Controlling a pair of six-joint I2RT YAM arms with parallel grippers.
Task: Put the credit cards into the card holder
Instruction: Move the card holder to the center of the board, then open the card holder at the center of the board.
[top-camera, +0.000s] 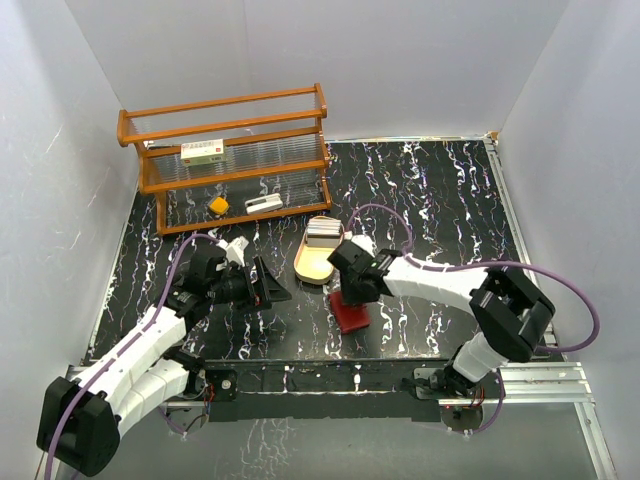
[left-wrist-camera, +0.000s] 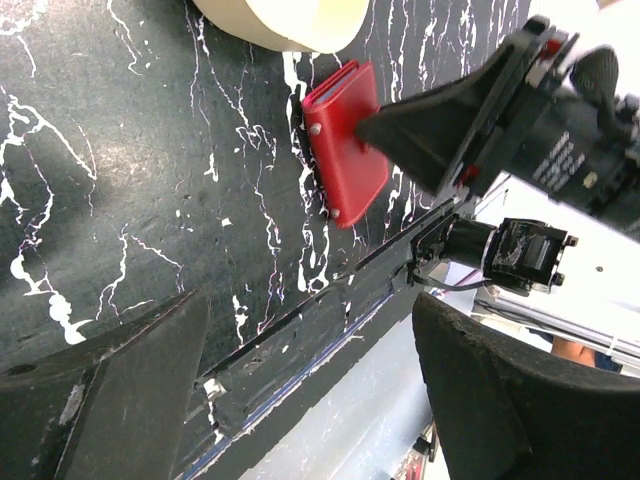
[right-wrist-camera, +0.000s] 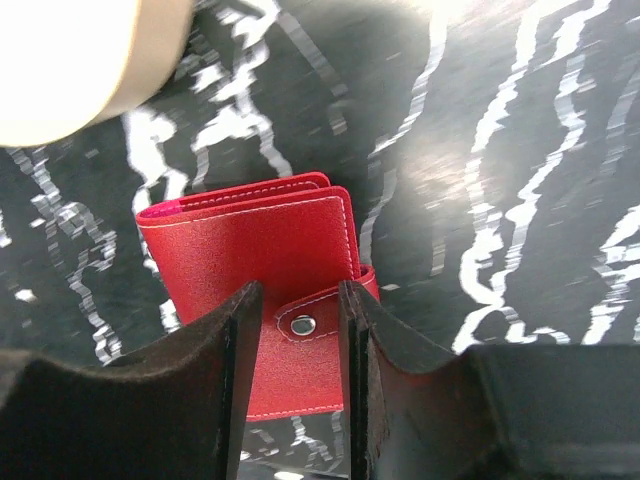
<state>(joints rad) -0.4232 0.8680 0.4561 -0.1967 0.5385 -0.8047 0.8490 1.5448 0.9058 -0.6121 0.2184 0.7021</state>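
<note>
Down on the black marbled table (top-camera: 420, 200), the right gripper (right-wrist-camera: 298, 310) stands low over the closed card holder (right-wrist-camera: 250, 245). Its jaws are apart and set either side of the snap tab (right-wrist-camera: 322, 338), with a sliver of gap showing on one side, so no pinch is evident. The left gripper (left-wrist-camera: 310, 335) hangs off to the right hand's left, jaws wide and empty, the red wallet well ahead of its fingertips. Just past the wallet's far edge, beyond the right hand's fingertips, sits the tan oval tray (top-camera: 310, 268). The credit cards (top-camera: 322, 232) lie stacked in its far end, none yet in the holder.

The step in hand looks to be popping the snap so the wallet can be opened. To do it well, the right hand should probably close squarely on the tab, close behind the silver stud (right-wrist-camera: 303, 324), then peel up and back towards the wallet edge it wraps round rather than pull straight up. So light a wallet would likely rise with the tab, so the idle left hand might first press down on the cover, clear of the tab.
</note>
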